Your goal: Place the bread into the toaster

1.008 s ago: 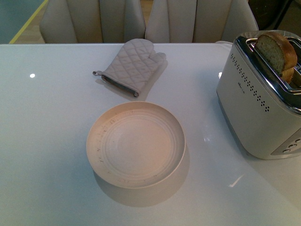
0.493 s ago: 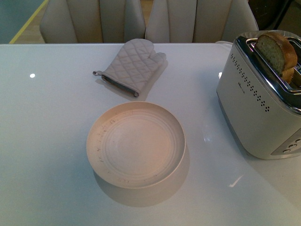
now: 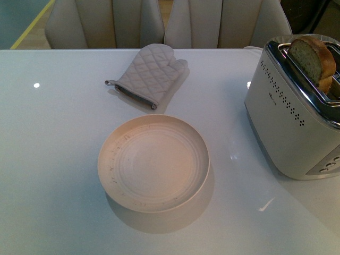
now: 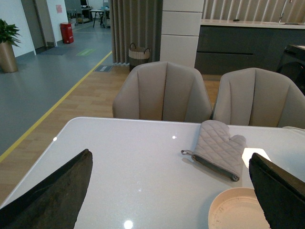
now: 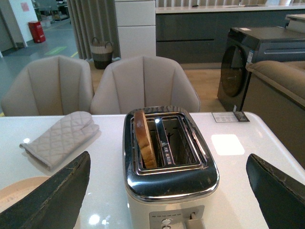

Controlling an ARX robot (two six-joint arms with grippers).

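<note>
The bread (image 3: pixel 313 57) stands on edge in one slot of the toaster (image 3: pixel 289 122) at the table's right side, its rounded crust sticking up above the chrome top. From the right wrist view the bread (image 5: pixel 144 139) fills the slot nearer the oven mitt, and the other slot of the toaster (image 5: pixel 167 191) holds nothing. My right gripper (image 5: pixel 167 198) hangs open high above the table, with the toaster ahead of it and below, touching nothing. My left gripper (image 4: pixel 169 195) is open above the bare tabletop near the plate. Neither arm shows in the front view.
An empty round cream plate (image 3: pixel 114 159) sits in the middle of the white table. A quilted grey oven mitt (image 3: pixel 151 74) lies behind it. Two beige chairs (image 3: pixel 106 24) stand along the far edge. The toaster sits close to the table's right edge.
</note>
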